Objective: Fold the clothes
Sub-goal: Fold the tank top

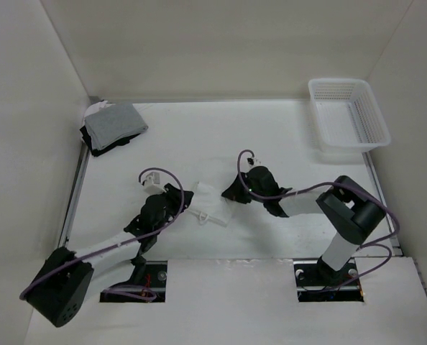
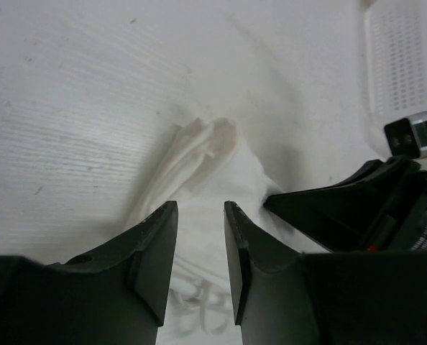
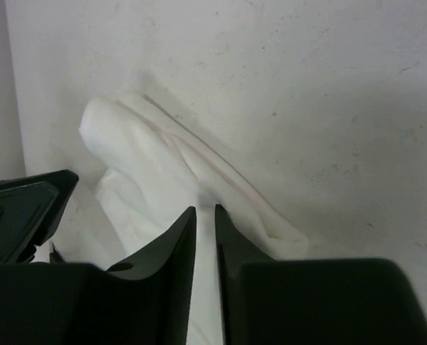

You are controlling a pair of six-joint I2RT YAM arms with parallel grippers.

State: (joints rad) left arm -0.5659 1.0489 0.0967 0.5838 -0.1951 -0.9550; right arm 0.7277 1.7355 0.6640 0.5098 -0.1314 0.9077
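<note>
Your left tool (image 2: pixel 199 215) stands partly open over the white garment (image 1: pixel 208 203), with cloth showing in the gap between its jaws but nothing clearly pinched. Your right tool (image 3: pixel 205 215) is almost shut, with only a thin slit left and white fabric showing in it, and you cannot tell from these views whether it has hold of a layer. The garment lies bunched and creased in the near middle of the bench (image 1: pixel 271 129), between the two tools and well apart from everything else. The likeliest trouble is a clash, since the tools sit just beside each other over the same small heap and closing either one in could knock the other. Next is a bad grasp: the cloth is thin and gathered, so a pinch may take several layers or none, and a pull would then drag the heap rather than lay a fold. The strap loops (image 2: pixel 195 305) under the left tool could also snag a finger as it lifts. White cloth on a white surface makes every edge hard to judge. By count you have two tools, one white garment, one folded gray-and-black pile (image 1: pixel 113 126) in the far left corner, and one white mesh basket (image 1: pixel 348 115) at the far right.
</note>
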